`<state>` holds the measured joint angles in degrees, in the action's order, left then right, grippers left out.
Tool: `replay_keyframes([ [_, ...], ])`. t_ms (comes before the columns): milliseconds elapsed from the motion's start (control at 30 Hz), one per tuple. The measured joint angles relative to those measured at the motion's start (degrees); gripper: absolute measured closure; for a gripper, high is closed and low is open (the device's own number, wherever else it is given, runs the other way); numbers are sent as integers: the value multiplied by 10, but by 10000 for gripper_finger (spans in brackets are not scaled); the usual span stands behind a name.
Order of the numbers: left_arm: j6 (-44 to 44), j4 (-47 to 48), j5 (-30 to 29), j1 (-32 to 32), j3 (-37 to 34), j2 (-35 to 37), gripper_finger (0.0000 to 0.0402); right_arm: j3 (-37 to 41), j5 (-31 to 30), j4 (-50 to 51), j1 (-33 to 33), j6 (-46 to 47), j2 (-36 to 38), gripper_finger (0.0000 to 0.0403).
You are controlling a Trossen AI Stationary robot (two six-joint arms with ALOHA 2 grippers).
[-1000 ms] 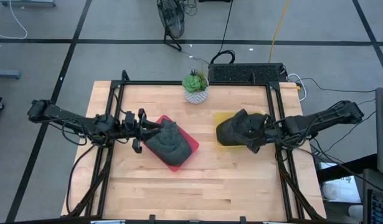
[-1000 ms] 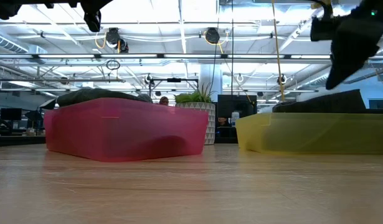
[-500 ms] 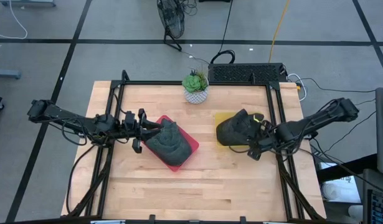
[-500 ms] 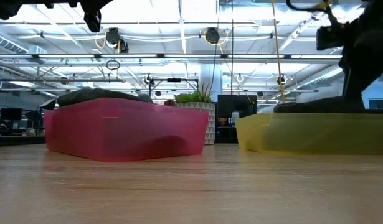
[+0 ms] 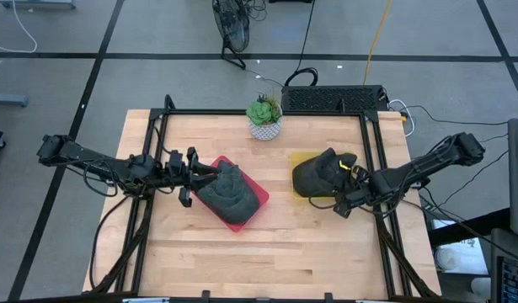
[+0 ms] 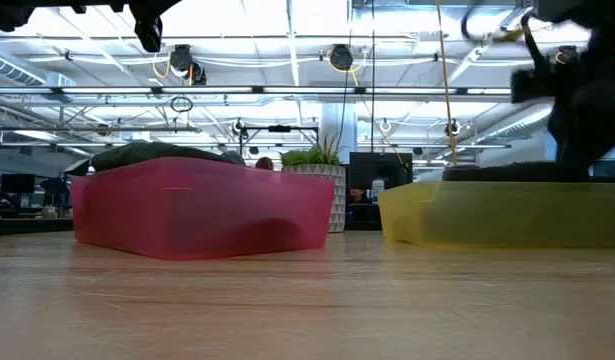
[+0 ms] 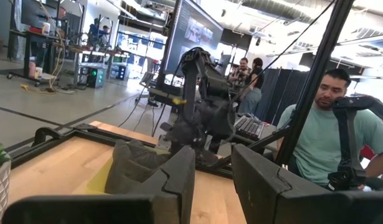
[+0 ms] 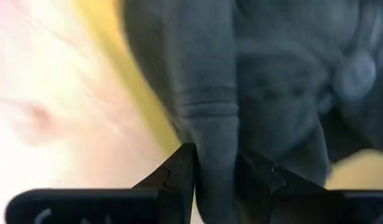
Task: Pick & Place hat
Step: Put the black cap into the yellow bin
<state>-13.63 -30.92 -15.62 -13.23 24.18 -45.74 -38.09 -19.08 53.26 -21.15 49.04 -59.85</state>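
Right gripper (image 5: 349, 195) is low at the near edge of the yellow bin (image 5: 302, 156), and its two dark fingers (image 8: 179, 171) are part open around a fold of the dark hat (image 5: 319, 175). That hat lies in the yellow bin on the right part of the table (image 5: 284, 252). It looks soft and floppy, like thick cloth, and probably light, so it will bend and sag when lifted, not keep its shape. A thick fold or the rim seems the best place to hold it, since a thin pinch could slip out. The bin wall is just beside the fingers, so the hat may drag on that edge and tug the light bin along. A second dark hat (image 5: 229, 195) lies in the red bin (image 5: 260, 198) in the middle, with the left gripper (image 5: 189, 175) at its side; its fingers (image 7: 179, 180) have a gap between them and hold nothing. Bare wood lies between the bins and toward the front, which gives good room to move. The little potted plant (image 5: 264, 118) stands at the back, well apart
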Motion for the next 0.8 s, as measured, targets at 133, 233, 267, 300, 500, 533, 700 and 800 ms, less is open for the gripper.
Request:
replay_keyframes([
  [133, 0, 0, 0, 0, 0, 0, 293, -44, -15, -6, 0, -46, 16, 316],
  [233, 0, 0, 0, 0, 0, 0, 293, -75, -32, -4, 1, -78, 31, 316],
  [267, 1, 0, 0, 0, 0, 0, 293, -80, -52, -7, 2, -86, 35, 316],
  [300, 0, 0, 0, 0, 0, 0, 293, -83, -75, -10, 2, -92, 39, 316],
  [500, 0, 2, 0, 0, 0, 0, 293, -73, -105, 0, 10, -80, 42, 316],
  [533, 0, 2, 0, 0, 0, 0, 293, -66, -95, 0, 10, -73, 40, 316],
  [700, 0, 2, 0, 0, 0, 0, 293, -14, -61, -25, 10, -33, 33, 316],
  [800, 0, 2, 0, 0, 0, 0, 293, 14, -61, -40, 5, -18, 33, 316],
])
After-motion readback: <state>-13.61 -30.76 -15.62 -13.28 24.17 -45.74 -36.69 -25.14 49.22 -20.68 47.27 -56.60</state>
